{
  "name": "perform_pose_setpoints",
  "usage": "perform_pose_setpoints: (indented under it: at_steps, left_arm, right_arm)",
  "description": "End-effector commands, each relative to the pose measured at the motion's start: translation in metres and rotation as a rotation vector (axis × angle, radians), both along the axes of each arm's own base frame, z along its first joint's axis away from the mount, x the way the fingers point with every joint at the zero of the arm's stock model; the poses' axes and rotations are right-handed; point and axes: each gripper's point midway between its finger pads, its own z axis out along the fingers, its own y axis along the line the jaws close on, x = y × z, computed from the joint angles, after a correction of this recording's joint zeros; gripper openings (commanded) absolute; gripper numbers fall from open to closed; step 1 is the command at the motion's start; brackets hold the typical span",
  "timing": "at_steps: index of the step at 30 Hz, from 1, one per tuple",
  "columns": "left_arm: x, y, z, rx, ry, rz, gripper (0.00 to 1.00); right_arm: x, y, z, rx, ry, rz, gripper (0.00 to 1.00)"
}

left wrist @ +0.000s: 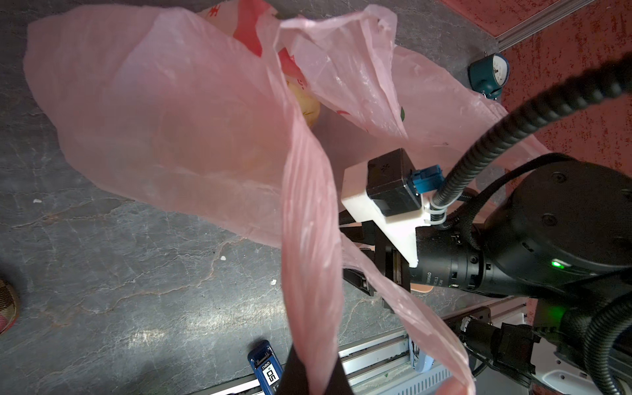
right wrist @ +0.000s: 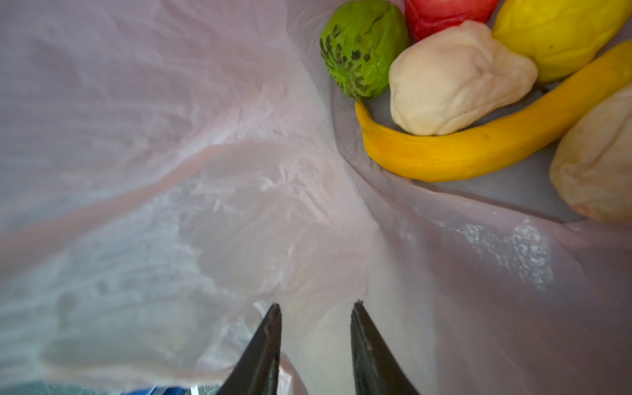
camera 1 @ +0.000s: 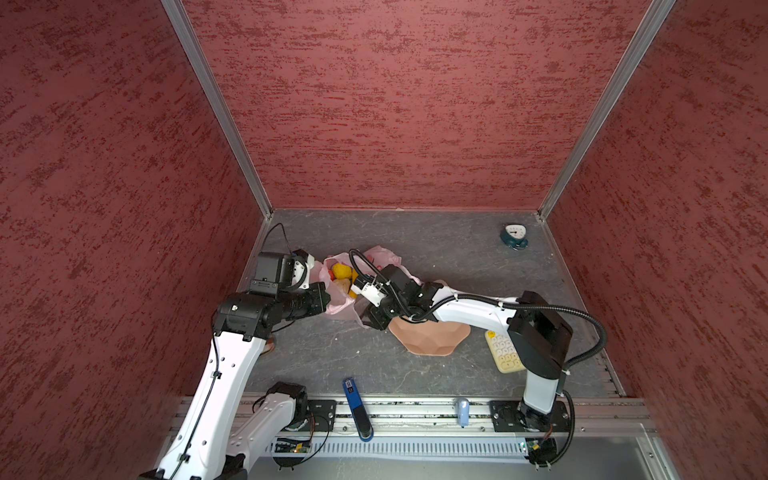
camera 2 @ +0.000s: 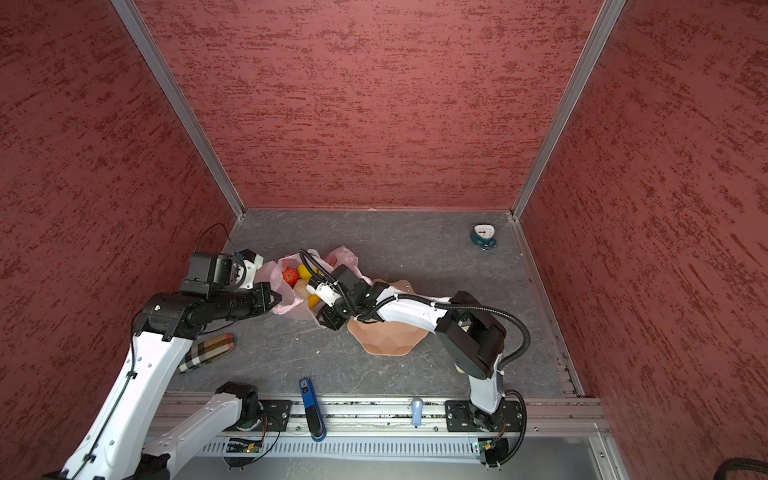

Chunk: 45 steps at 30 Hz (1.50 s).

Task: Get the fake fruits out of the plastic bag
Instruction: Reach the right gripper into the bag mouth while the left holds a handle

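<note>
Black fingertips of your right gripper sit closest, with a narrow gap between them and nothing in it. Only the film of the plastic bag lies beyond. Your left gripper is clamped on a twisted strip of that bag, holding its mouth up.

All the fruit is inside: a green fruit, a red fruit, a small yellow fruit, a beige ball, a second beige ball and a banana curving between them. They lie deeper in than your right tips, ahead and off to one side, not touching them. The banana's bend is the nearest part. In both top views the pile shows in the bag's mouth between the two wrists, with the bowl near the bag.

Expect light, hollow, smooth plastic that may squirt out of a hard pinch; the dented beige ball looks squashy. Take the banana across its middle, or a ball across its widest part. That film is thin and floppy, so mind you don't pinch it along with the fruit.
</note>
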Motion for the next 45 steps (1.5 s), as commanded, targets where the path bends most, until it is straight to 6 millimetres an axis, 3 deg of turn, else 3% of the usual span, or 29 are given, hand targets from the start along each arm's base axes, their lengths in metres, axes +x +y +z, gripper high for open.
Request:
perform_pose_setpoints:
  at_steps: [1, 5, 8, 10, 13, 19, 24, 32, 35, 45]
  left_arm:
    - [-0.019, -0.006, -0.001, -0.03, 0.049, -0.045, 0.08]
    - [-0.043, -0.002, -0.019, -0.022, 0.148, -0.039, 0.09]
    - [-0.053, 0.003, -0.027, -0.005, 0.192, -0.013, 0.17]
    - [-0.056, 0.005, -0.029, -0.004, 0.199, 0.005, 0.29]
    - [-0.057, 0.008, -0.026, -0.006, 0.19, 0.038, 0.56]
    - [-0.061, 0.0, -0.022, -0.089, 0.173, 0.069, 0.82]
    - [-0.06, -0.006, -0.022, -0.168, 0.127, 0.098, 0.85]
    - [-0.049, -0.01, 0.005, -0.301, -0.056, 0.15, 0.9]
    - [-0.046, -0.011, 0.007, -0.318, -0.073, 0.152, 0.99]
    - [-0.05, -0.015, -0.011, -0.269, 0.003, 0.124, 0.99]
  right_arm:
    - [-0.006, 0.009, -0.006, -0.016, -0.006, 0.065, 0.36]
    - [-0.009, 0.019, -0.011, -0.019, 0.01, 0.096, 0.36]
    - [-0.012, 0.023, -0.017, -0.044, 0.019, 0.117, 0.36]
    - [-0.014, 0.024, -0.02, -0.067, 0.017, 0.125, 0.37]
    - [-0.016, 0.024, -0.023, -0.098, 0.005, 0.131, 0.37]
    - [-0.02, 0.032, -0.017, -0.079, 0.012, 0.121, 0.37]
    - [-0.021, 0.041, -0.011, -0.039, 0.049, 0.093, 0.36]
    - [-0.017, 0.055, 0.013, 0.055, 0.098, 0.033, 0.36]
    - [-0.015, 0.058, 0.021, 0.077, 0.113, 0.011, 0.36]
    - [-0.022, 0.069, 0.05, 0.167, 0.161, 0.039, 0.36]
